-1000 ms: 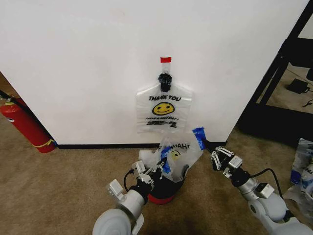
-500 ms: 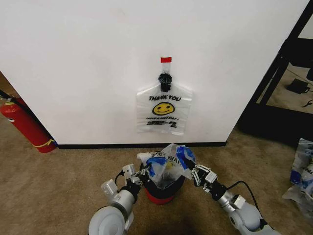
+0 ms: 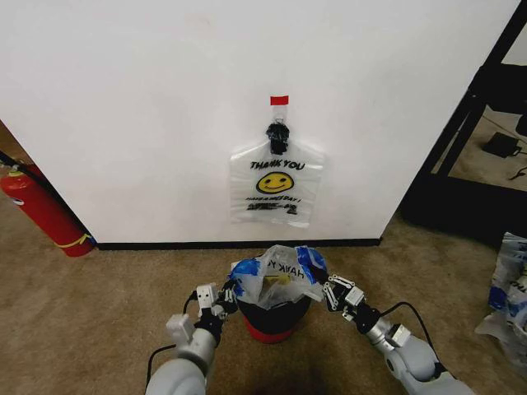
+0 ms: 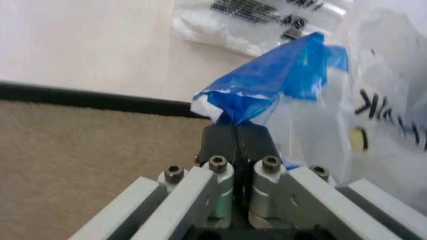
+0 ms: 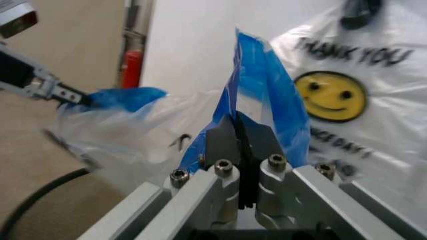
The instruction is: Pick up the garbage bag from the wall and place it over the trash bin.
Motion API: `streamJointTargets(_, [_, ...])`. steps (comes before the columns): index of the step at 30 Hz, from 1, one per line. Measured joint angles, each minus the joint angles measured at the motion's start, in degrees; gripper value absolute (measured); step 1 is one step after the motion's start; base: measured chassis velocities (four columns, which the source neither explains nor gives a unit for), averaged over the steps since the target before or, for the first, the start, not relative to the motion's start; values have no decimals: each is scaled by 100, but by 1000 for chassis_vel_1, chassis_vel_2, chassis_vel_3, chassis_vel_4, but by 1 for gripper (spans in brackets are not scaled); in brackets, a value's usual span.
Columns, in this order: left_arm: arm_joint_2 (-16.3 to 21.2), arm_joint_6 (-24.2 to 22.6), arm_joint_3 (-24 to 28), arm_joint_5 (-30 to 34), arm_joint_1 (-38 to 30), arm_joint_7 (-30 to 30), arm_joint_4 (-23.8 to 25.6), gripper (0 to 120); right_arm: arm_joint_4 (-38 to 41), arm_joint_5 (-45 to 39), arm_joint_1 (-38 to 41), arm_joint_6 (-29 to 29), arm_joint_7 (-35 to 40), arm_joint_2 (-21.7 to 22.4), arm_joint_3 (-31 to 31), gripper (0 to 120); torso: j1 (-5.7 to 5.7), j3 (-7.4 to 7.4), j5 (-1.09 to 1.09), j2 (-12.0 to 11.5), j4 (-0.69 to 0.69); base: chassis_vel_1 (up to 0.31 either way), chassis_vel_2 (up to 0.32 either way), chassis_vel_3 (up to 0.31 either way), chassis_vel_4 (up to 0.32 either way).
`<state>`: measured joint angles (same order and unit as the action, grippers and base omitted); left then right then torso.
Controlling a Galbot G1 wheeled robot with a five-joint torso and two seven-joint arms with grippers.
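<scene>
The thin translucent whitish garbage bag (image 3: 276, 276) lies stretched left to right, mouth down, over the round black trash bin (image 3: 278, 317) on tan carpet (image 3: 90, 313) near a white wall (image 3: 165, 107). Left gripper (image 3: 228, 295) and right gripper (image 3: 328, 290) jaws clench its blue handles.

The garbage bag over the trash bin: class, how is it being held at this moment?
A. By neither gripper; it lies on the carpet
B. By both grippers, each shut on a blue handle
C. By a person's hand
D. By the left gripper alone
B. The left gripper and right gripper each pinch a blue handle of the garbage bag, spread above the trash bin.
</scene>
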<state>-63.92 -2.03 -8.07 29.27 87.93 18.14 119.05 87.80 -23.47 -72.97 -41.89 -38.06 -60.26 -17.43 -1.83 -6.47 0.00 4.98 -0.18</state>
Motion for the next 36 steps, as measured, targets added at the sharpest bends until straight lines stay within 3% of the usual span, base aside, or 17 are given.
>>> streamJointTargets(4, [181,241,110,-691,322,-71,119,0,-115,-495,33,99,-965,121,-21,0,0,0,1,0,0,0,0,0,0])
streamJointTargets(9, [259,316,293,-807,363,-157,200,0,-116,-887,96,338,-1784,336,-102,0,0,0,-1,0,-1,0,0,0,0])
streamJointTargets(13, [515,332,402,-917,467,-251,375,0,-139,-1421,163,749,-2787,830,-307,0,0,0,-1,0,0,0,0,0,0])
streamJointTargets(19, [806,334,382,-1296,496,-390,482,0,-216,-1886,105,1024,-3178,1261,-481,0,0,0,-1,1,-1,0,0,0,0])
streamJointTargets(27, [657,438,535,-1690,281,-456,-228,0,-816,-1780,200,802,-3176,833,-266,0,0,0,0,1,-1,0,0,0,0])
streamJointTargets(36, [640,568,400,-2045,417,-366,-364,0,-1074,-1696,375,863,-3684,745,-164,0,0,0,0,1,0,0,0,0,0])
